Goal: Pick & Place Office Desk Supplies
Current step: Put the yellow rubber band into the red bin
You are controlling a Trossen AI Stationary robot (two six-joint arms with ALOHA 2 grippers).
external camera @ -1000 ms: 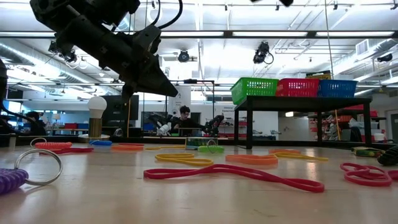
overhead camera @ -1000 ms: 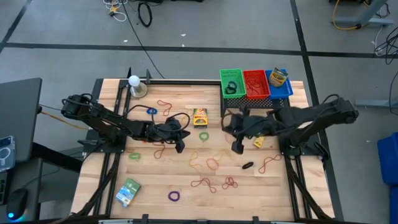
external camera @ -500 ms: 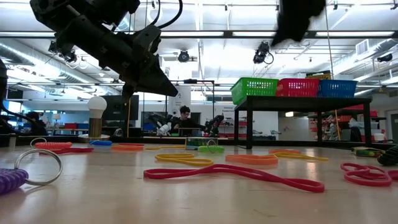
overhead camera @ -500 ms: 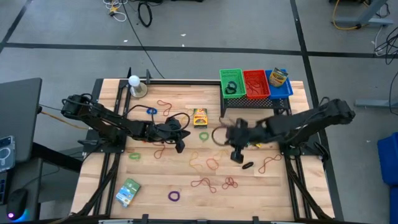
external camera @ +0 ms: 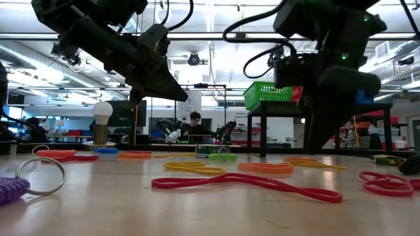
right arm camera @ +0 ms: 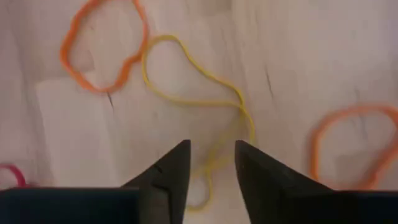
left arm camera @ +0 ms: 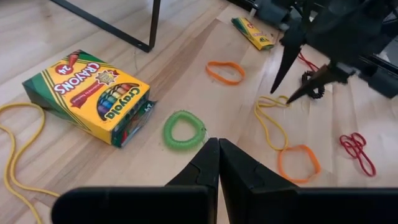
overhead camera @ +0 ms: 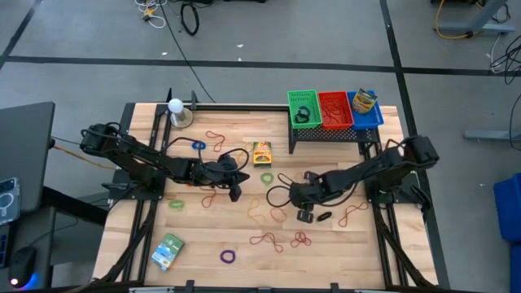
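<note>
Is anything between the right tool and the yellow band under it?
Nothing visible. The right tool stands open straight above the thin yellow rubber-band loop on the bare wooden table; the orange rubber-band loops lie off to its sides.

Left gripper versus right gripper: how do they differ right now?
The left gripper has its fingers pressed together and empty; the right gripper has its fingers apart, straddling a yellow rubber band. The left gripper hangs near the green coil ring and the crayon box; the right gripper sits low over the bands toward the table's middle. Both hold nothing.
</note>
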